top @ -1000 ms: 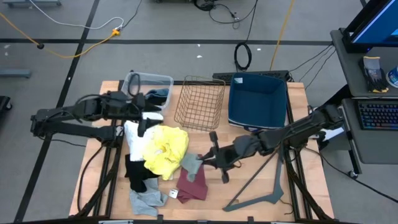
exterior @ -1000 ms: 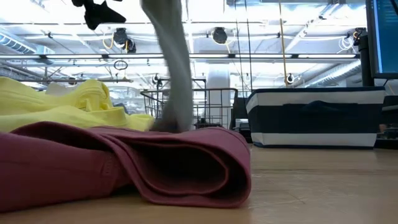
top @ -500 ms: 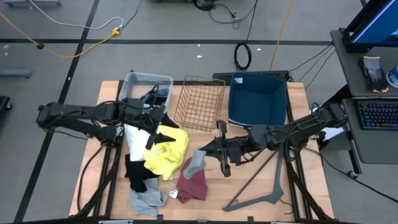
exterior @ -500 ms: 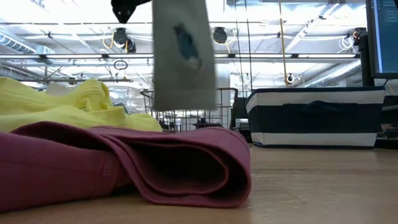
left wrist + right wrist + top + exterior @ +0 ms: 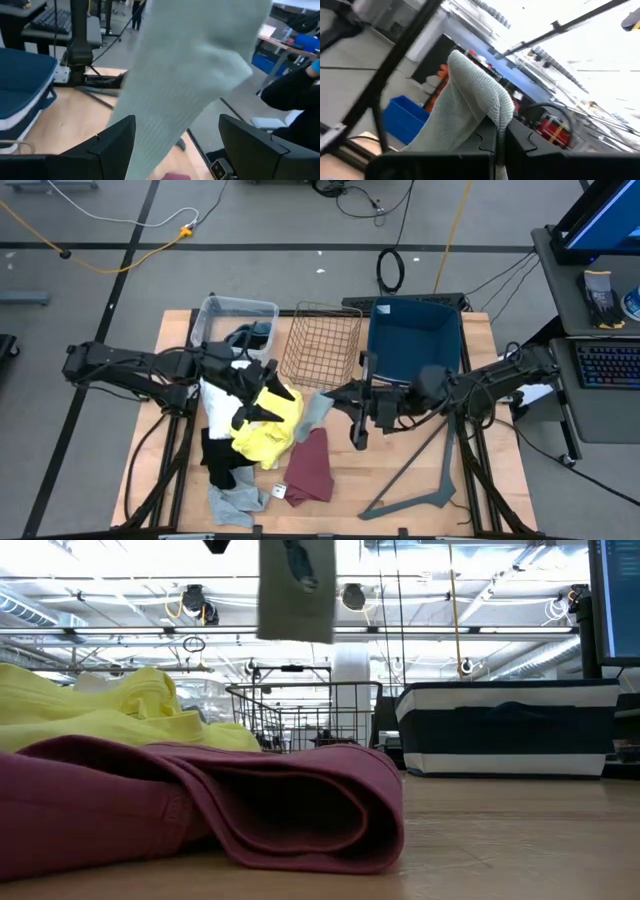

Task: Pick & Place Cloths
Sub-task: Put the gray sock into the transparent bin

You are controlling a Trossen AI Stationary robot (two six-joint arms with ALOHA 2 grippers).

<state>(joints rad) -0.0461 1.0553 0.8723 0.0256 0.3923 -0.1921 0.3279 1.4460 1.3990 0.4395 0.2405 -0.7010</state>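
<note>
A small grey-green cloth (image 5: 315, 412) hangs in the air over the middle of the table, and my right gripper (image 5: 334, 393) is shut on it. The low view shows the cloth (image 5: 295, 588) well above the maroon cloth (image 5: 200, 805). My left gripper (image 5: 262, 392) stands open above the yellow cloth (image 5: 268, 428) and points toward the hanging cloth (image 5: 190, 75) without touching it. The white cloth (image 5: 214, 396), black cloth (image 5: 214, 456) and light grey cloth (image 5: 236, 502) lie in the heap at the front left. My right gripper pinches the grey-green cloth at a fold near its upper end (image 5: 492, 122) between its two shut fingers. The fingers come roughly level from the table's right. The cloth drapes over the fingertips and hangs slack below them, clear of the table and the other cloths.
At the back of the table stand a clear bin (image 5: 236, 318) with dark cloths in it, a wire basket (image 5: 322, 345) and a blue bin (image 5: 415, 340). A grey V-shaped bar (image 5: 420, 488) lies at the front right. Bare wood shows between it and the maroon cloth (image 5: 310, 465).
My right gripper has gone up and toward the far edge with the grey-green cloth. The cloth's lower end has come off the maroon cloth and now hangs clear. My left gripper has swung from the clear bin toward the table's right, over the yellow cloth, staying open.
</note>
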